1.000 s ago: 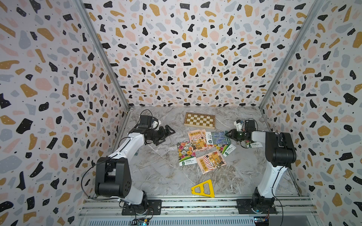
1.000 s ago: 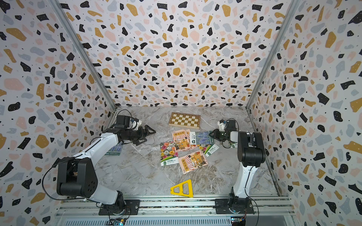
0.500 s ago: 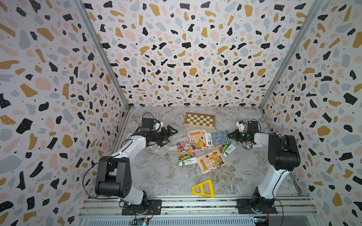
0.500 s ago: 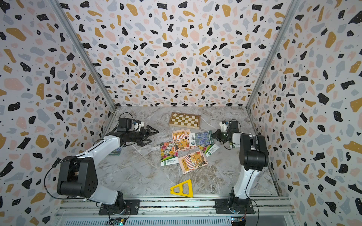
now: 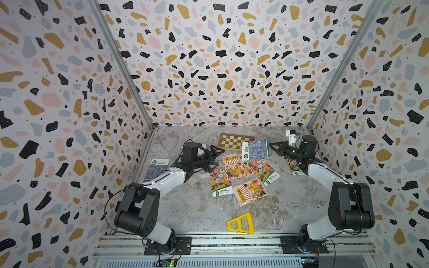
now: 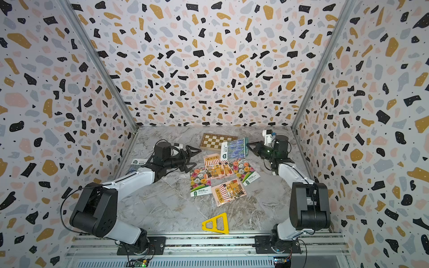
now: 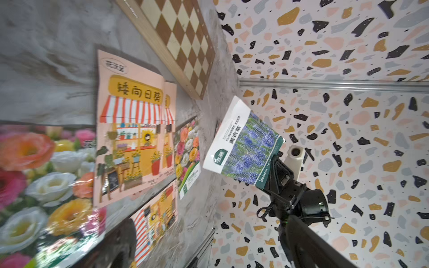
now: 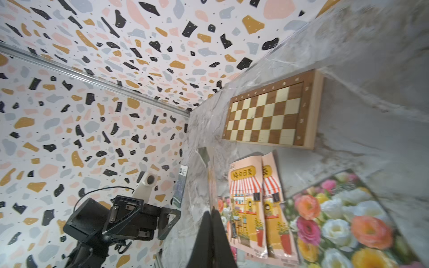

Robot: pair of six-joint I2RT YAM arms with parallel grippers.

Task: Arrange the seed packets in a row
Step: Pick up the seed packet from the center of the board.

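Note:
My right gripper (image 5: 270,146) is shut on the edge of a purple lavender seed packet (image 5: 255,149), which hangs in the air in front of the chessboard; the packet shows edge-on (image 8: 210,181) in the right wrist view and full face (image 7: 243,148) in the left wrist view. My left gripper (image 5: 216,157) stands open and empty just left of the pile. On the table lie pink shop packets (image 5: 234,166) (image 5: 250,191) and flower packets (image 5: 220,179) (image 5: 264,171), partly overlapping. Another flower packet (image 5: 293,166) lies under the right arm. A second lavender packet (image 5: 156,169) lies by the left wall.
A brown-and-cream chessboard (image 5: 234,141) lies at the back middle, just behind the held packet. A yellow plastic triangle (image 5: 240,224) sits near the front edge. Terrazzo walls close in the left, back and right sides.
The right gripper has shut on the lavender packet and lifted it off the table. The left gripper, still open, has moved right toward the pile.

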